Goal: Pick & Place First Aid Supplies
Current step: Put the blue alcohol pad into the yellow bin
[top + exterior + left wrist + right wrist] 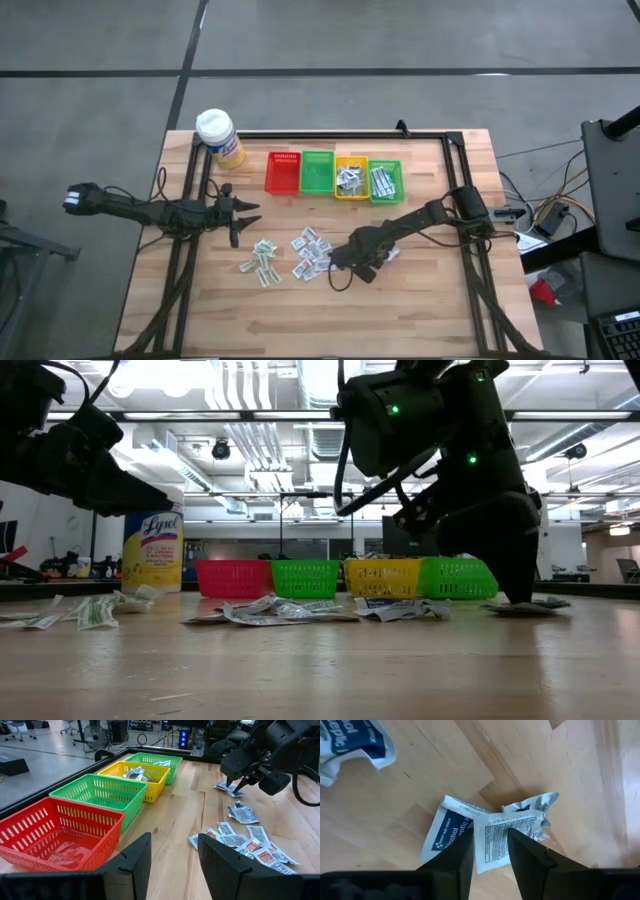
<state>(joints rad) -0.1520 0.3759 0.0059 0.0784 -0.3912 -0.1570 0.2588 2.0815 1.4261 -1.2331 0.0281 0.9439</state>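
From above, the right tool is reaching down over the tabletop just beside the loose first aid packets, while the left tool is waiting near the red basket, well apart from the work. The yellow basket and the far green basket are already holding packets.

At table height, the right arm's fingers are touching down on a flat packet lying apart from the main scatter; how firmly they are bearing on it is hard to judge from here.

Past the left tool's fingers, which are standing open with nothing between them, the right arm is working over a few stray packets.

In the right wrist view, the jaws are straddling a white packet that overlaps a blue-printed packet, parted and not yet gripping. To do this well, the fingers should be closing squarely on the white packet's edge alone, pressing lightly into the wood, so the neighbour is not dragged up with it.
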